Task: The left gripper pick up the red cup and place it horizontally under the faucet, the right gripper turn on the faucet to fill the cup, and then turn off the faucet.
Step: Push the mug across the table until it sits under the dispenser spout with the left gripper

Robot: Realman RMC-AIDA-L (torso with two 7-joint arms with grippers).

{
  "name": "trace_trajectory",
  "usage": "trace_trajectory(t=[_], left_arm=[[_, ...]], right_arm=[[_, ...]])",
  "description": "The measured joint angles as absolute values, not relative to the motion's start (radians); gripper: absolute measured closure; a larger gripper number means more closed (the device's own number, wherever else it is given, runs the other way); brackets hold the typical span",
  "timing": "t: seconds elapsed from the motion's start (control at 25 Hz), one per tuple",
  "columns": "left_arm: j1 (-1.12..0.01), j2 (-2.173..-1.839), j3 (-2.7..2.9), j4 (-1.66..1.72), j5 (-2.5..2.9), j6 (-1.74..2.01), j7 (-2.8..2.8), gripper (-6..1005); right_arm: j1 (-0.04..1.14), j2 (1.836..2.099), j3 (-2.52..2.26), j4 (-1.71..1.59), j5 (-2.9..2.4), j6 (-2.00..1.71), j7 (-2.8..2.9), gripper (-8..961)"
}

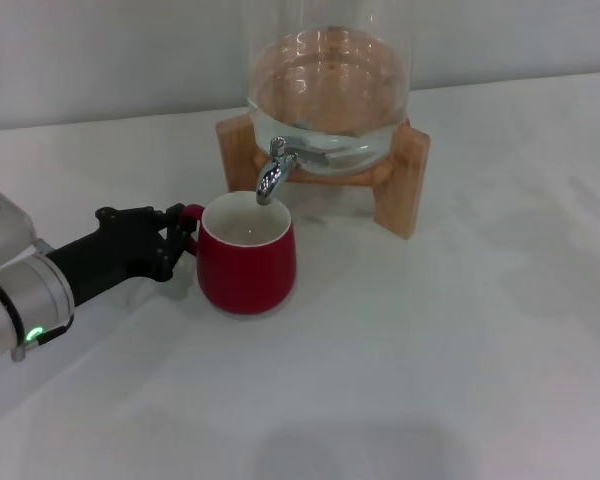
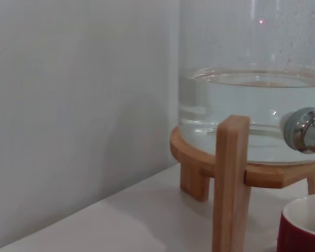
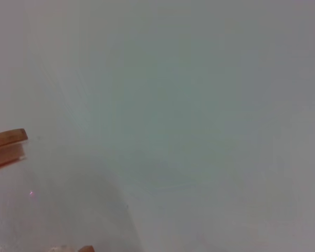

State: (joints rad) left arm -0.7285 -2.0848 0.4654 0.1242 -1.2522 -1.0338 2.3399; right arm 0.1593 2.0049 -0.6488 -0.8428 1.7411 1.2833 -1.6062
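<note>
The red cup [image 1: 246, 257] stands upright on the white tabletop [image 1: 430, 380], toward the far edge and left of centre, directly below the spout of the chrome faucet [image 1: 273, 172]. The spout mouth sits just above the cup's rim, over its white interior. No water stream is visible, and the cup appears empty or nearly so.

The left pincer [image 1: 178, 243] reaches in from the tabletop's left side, with its black fingers [image 1: 170, 252] at the cup's small handle. They seem to be closed on it or touching it, but whether the grip is firm or already loosening cannot be told. The left wrist view shows only the cup's rim [image 2: 304, 223], the faucet body [image 2: 304, 129], the water-filled glass dispenser jar [image 2: 252, 105] and its wooden stand [image 2: 231, 173].

The right pincer is not visible in any view. Its wrist camera shows mostly blank wall and a sliver of the wooden lid [image 3: 8, 144].

Judgement: the placing step is at or near completion, and filling has not begun. The next move calls for the right pincer to come in from the right, reach the small lever on top of the faucet and turn it open, while the cup stays steady beneath the spout. The lever is small and close to the jar, so the approach needs care.
</note>
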Motion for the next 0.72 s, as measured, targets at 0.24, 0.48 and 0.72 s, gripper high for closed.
trace_trajectory(t=[0.24, 0.48, 0.72], left_arm=[[-0.755, -2.085, 0.49, 0.125, -1.213, -0.995, 2.28, 872], [-0.767, -2.085, 0.54, 0.135, -1.213, -0.985, 2.246, 872], [-0.77, -2.084, 0.541, 0.154, -1.218, -0.984, 2.246, 875]], right_arm=[[0.163, 2.005, -0.649, -0.841, 1.741, 1.283, -1.607, 188], [0.164, 2.005, -0.649, -0.841, 1.741, 1.282, -1.607, 188], [0.164, 2.005, -0.649, -0.841, 1.741, 1.281, -1.607, 188]])
